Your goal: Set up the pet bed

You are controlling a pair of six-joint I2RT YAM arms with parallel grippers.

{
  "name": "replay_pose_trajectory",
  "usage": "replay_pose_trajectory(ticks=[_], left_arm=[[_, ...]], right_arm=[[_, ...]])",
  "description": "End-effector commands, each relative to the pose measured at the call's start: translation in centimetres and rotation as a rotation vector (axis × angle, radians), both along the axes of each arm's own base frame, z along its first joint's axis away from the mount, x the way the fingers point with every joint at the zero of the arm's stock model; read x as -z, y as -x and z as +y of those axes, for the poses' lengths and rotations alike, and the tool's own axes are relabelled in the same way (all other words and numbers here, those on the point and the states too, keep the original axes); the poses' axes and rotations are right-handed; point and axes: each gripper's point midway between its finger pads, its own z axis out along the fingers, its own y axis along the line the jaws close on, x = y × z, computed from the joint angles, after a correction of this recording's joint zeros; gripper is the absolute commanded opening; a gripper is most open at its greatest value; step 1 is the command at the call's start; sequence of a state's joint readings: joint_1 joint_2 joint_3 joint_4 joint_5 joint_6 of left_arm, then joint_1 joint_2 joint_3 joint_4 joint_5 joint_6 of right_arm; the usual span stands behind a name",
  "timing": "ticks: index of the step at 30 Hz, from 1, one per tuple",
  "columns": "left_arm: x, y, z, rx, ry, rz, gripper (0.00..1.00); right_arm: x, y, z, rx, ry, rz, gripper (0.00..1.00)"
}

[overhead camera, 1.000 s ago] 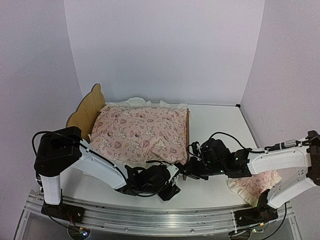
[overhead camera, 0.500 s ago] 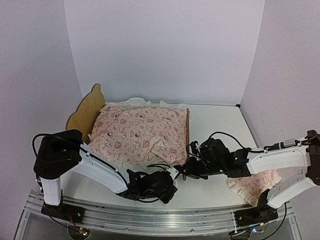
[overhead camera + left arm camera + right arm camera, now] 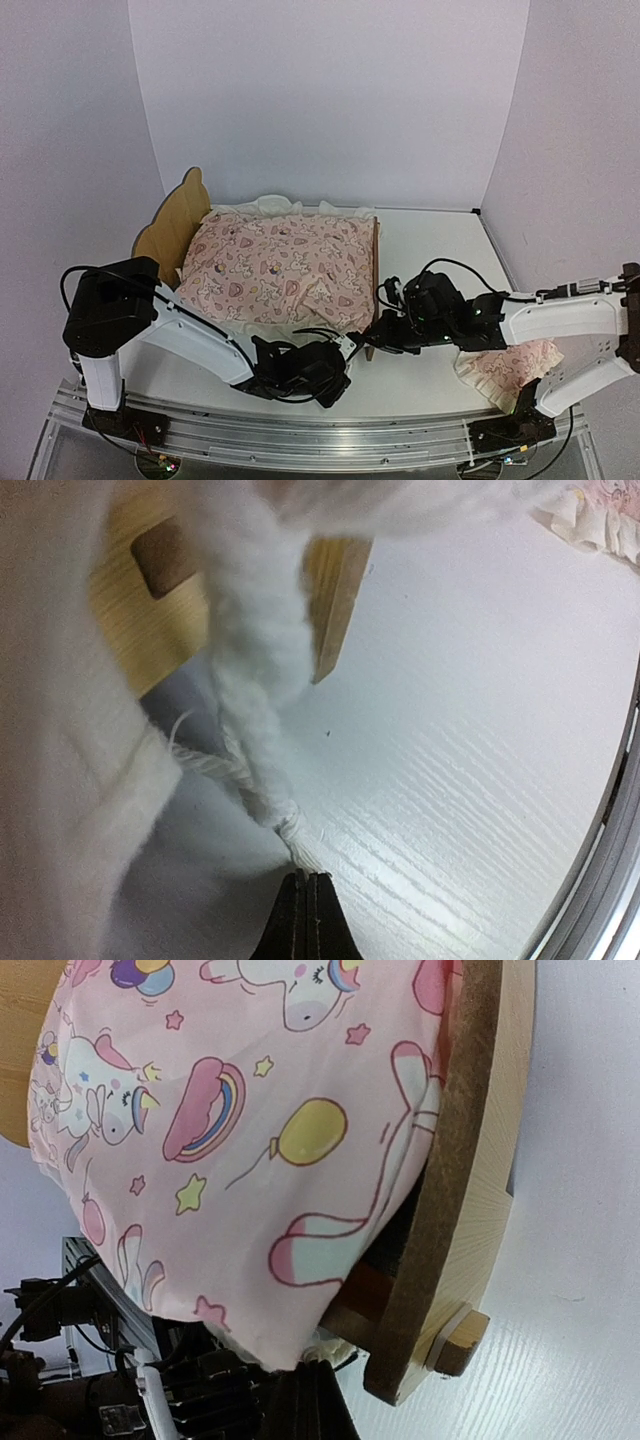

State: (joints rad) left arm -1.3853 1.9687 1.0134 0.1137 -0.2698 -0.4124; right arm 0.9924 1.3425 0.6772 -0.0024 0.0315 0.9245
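Observation:
The pet bed, a plywood frame with a bear-ear headboard, stands at the left with the pink printed cover spread over it. My left gripper lies low in front of the bed's near corner; its jaws are shut, pinching the end of the cover's white twisted cord. My right gripper is at the footboard, shut on the white cord at the cover's corner. A wooden bed leg stands on the table in the left wrist view.
The small pink ruffled pillow lies at the right, partly under my right arm. Purple walls close the table on three sides. A metal rail runs along the near edge. The left arm's black wrist shows below the cover.
My left gripper has closed from open onto the white cord and settled slightly lower. The right gripper stayed shut at the footboard corner, shifting only a little.

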Motion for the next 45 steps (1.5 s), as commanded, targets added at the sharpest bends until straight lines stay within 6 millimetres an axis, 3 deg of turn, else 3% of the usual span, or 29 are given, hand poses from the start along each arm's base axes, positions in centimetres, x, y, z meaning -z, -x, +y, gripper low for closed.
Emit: replay_pose_trajectory(ticks=[1, 5, 11, 20, 35, 39, 41, 45], left_arm=[[1.4, 0.9, 4.5, 0.097, -0.207, 0.047, 0.0], [0.8, 1.1, 5.2, 0.147, -0.209, 0.072, 0.0], [1.9, 1.5, 6.6, 0.153, -0.242, 0.099, 0.0], [2.8, 2.0, 7.5, 0.188, -0.265, 0.095, 0.0], [3.2, 2.1, 7.7, 0.201, -0.261, 0.086, 0.0], [3.2, 2.1, 7.6, 0.204, -0.256, 0.087, 0.0], [2.8, 2.0, 6.9, 0.22, -0.236, 0.073, 0.0], [1.4, 2.5, 4.3, 0.31, -0.141, 0.032, 0.0]], right_arm=[[-4.2, -0.5, -0.4, -0.036, 0.034, -0.081, 0.0], [-5.7, -0.4, -2.2, -0.025, 0.096, -0.114, 0.0], [-7.9, -1.0, -5.1, 0.014, 0.206, -0.199, 0.0], [-12.7, -4.3, -9.2, 0.124, 0.316, -0.359, 0.0], [-18.4, -5.5, -12.1, 0.2, 0.365, -0.503, 0.0], [-17.0, -5.4, -11.9, 0.189, 0.364, -0.455, 0.0], [-14.2, -4.5, -11.1, 0.162, 0.342, -0.358, 0.0], [-5.9, -0.6, -10.6, 0.149, 0.285, -0.041, 0.0]])
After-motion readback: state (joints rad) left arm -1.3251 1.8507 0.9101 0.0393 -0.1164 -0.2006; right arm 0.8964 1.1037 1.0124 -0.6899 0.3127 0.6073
